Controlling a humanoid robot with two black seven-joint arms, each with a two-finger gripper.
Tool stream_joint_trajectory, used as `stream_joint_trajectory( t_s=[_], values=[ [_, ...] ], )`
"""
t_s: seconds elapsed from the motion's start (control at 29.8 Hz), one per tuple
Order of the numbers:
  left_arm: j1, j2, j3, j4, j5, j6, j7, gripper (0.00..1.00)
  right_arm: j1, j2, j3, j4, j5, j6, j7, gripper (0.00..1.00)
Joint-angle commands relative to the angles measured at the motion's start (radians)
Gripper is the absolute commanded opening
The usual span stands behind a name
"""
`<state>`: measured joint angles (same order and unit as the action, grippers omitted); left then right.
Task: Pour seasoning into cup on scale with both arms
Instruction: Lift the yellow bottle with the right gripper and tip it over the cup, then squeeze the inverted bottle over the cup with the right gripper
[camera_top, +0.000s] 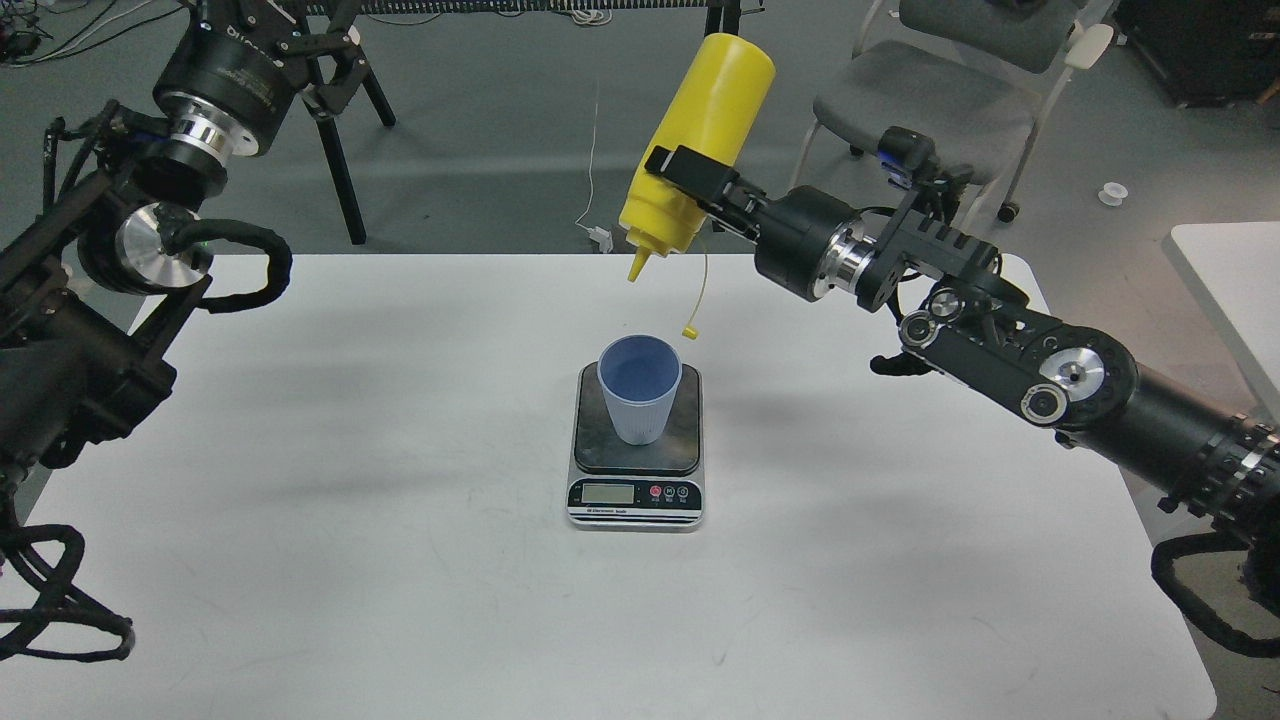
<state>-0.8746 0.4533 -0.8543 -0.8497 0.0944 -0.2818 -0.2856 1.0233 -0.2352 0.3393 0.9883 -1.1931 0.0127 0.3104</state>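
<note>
My right gripper (688, 178) is shut on the yellow seasoning bottle (700, 140) and holds it upside down, tilted, with the nozzle pointing down a little above and behind the cup. A small yellow cap hangs from it on a thin strap (690, 331). The light blue ribbed cup (639, 388) stands upright on the dark platform of the scale (637, 486) at the table's middle. My left gripper (300, 30) is raised at the top left, far from the cup; its fingers look spread and hold nothing.
The white table (300, 500) carries only the scale and cup. Behind it stand a grey chair (925, 110) and black table legs (722, 110) on the floor. A second white table edge (1230, 280) is at the right.
</note>
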Motion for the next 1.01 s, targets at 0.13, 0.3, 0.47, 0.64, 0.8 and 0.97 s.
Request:
stream_joint_trajectory(
  t_s=[0.13, 0.3, 0.47, 0.64, 0.8, 0.97],
  values=[
    [0.003, -0.001, -0.003, 0.0, 0.001, 0.0, 0.0, 0.99, 0.119, 0.07, -0.241, -0.069, -0.278, -0.134, 0.001, 0.42],
    [0.003, -0.001, -0.005, 0.0, 0.001, -0.002, 0.0, 1.0, 0.124, 0.074, -0.273, -0.114, -0.373, -0.183, 0.004, 0.42],
    [0.003, -0.002, -0.005, 0.0, 0.001, 0.0, -0.001, 1.0, 0.115, 0.096, -0.333, -0.155, -0.407, -0.226, 0.006, 0.42],
    [0.003, -0.004, -0.005, 0.0, 0.001, 0.0, -0.003, 1.0, 0.11, 0.097, -0.344, -0.165, -0.411, -0.252, 0.006, 0.42],
    [0.003, -0.004, -0.005, 0.0, 0.001, 0.001, -0.003, 0.99, 0.11, 0.1, -0.344, -0.165, -0.411, -0.252, 0.006, 0.42],
    [0.003, -0.002, -0.003, -0.002, 0.001, 0.009, -0.003, 0.99, 0.112, 0.085, -0.322, -0.139, -0.39, -0.254, 0.007, 0.42]
  ],
)
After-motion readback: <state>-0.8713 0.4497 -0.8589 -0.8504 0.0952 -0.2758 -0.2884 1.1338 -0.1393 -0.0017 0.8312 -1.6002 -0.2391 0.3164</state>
